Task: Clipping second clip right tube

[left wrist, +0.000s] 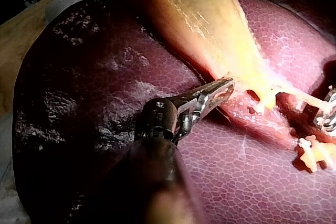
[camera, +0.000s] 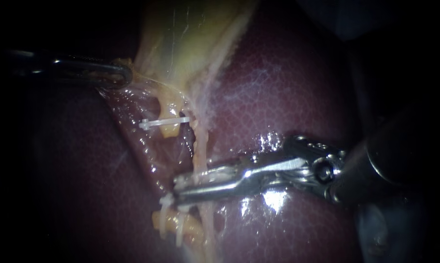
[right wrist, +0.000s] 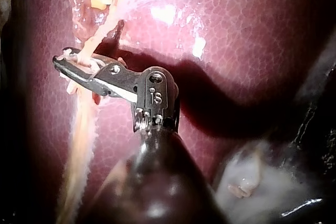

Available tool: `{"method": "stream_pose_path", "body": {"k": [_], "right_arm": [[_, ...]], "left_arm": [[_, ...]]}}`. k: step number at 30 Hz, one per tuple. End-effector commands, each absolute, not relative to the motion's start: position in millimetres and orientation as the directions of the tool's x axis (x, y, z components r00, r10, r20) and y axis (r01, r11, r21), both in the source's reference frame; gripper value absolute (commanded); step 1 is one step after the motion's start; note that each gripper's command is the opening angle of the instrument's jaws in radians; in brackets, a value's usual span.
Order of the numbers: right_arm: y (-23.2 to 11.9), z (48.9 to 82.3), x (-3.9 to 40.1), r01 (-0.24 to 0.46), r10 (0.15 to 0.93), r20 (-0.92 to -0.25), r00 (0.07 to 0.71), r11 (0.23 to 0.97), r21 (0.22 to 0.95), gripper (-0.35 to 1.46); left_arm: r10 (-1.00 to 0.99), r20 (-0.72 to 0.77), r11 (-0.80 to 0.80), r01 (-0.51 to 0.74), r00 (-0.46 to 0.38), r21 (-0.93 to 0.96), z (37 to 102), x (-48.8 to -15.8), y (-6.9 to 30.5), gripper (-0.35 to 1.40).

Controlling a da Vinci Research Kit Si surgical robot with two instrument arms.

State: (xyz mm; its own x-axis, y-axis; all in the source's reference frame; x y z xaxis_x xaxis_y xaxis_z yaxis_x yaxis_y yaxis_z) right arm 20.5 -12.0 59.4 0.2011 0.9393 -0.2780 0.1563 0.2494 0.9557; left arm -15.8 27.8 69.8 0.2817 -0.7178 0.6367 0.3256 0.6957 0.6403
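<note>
Right tube (camera: 201, 151): thin pale cord running down from the neck of the yellowish gallbladder (camera: 181, 44) over the dark red liver (camera: 288, 87). It sits right of the stubby yellow tube (camera: 167, 108), which carries a white plastic clip (camera: 164, 122). Right instrument (camera: 177, 190) straddles the cord low down, jaws clenched on a second white clip (camera: 180, 181) with the cord between them. Can't tell if that clip is locked. Left instrument (camera: 125, 75) has its jaws clamped on the filmy gallbladder edge, tensioning it. Handling guess: the tube is soft, wet and slippery and tears easily, so no sideways pull. Take it square across on the bare stretch, fully inside the clip, clear of the liver surface.
</note>
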Motion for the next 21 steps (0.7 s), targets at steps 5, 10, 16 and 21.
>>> {"method": "stream_pose_path", "body": {"k": [5, 10, 16, 21], "right_arm": [[-12.0, 59.4, 20.4, 0.153, 0.937, -0.28, 0.21, 0.252, 0.956, -0.35], [-12.1, 59.5, 20.4, 0.151, 0.936, -0.281, 0.212, 0.253, 0.956, -0.35], [-12.1, 59.5, 20.4, 0.151, 0.936, -0.281, 0.212, 0.253, 0.956, -0.35], [-12.0, 59.6, 20.5, 0.151, 0.936, -0.281, 0.212, 0.253, 0.956, -0.35]], "left_arm": [[-0.718, 0.637, 0.696, 0.326, 0.282, 0.64, 69.8, -15.8, 27.8, -0.35], [-0.718, 0.637, 0.696, 0.326, 0.282, 0.64, 69.8, -15.7, 27.8, -0.35], [-0.718, 0.637, 0.696, 0.328, 0.281, 0.639, 69.8, -15.7, 27.8, -0.35], [-0.718, 0.637, 0.695, 0.328, 0.281, 0.639, 69.7, -15.7, 27.8, -0.35]]}}
